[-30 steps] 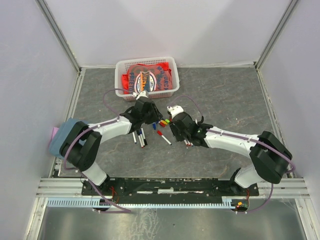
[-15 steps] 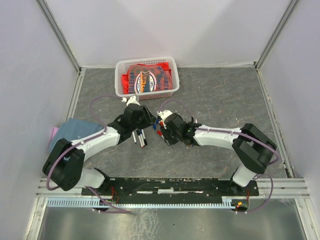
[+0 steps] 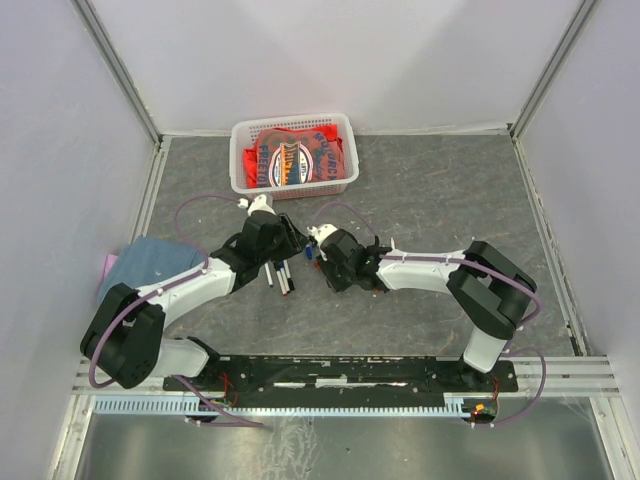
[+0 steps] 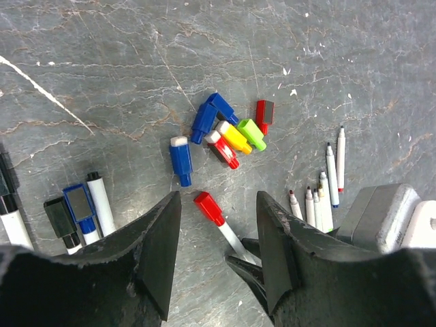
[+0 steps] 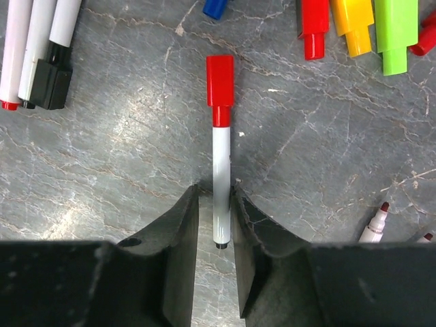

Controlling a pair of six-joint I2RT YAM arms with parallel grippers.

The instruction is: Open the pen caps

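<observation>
Roughly midway: loose caps (image 4: 228, 129) pile centre-frame on the desk (image 4: 102, 68). The right hand (image 5: 215, 204) closes around the red-capped pen (image 5: 219, 157) mid-frame, with the left hand (image 4: 218, 201) spread wide over it. More capped pens (image 4: 82, 211) lie lower left.

The grey stone-look tabletop (image 4: 102, 68), veined white and brown, carries small plastic caps (image 4: 235, 136) in blue, red, yellow and lime green. A thin marker (image 5: 220, 136) has a white barrel and a red cap. The fingers (image 5: 180, 238) of the right gripper (image 5: 215, 196) are black. The white lattice plastic basket (image 3: 295, 119) holds red-orange packets (image 3: 300, 155) printed blue.
</observation>
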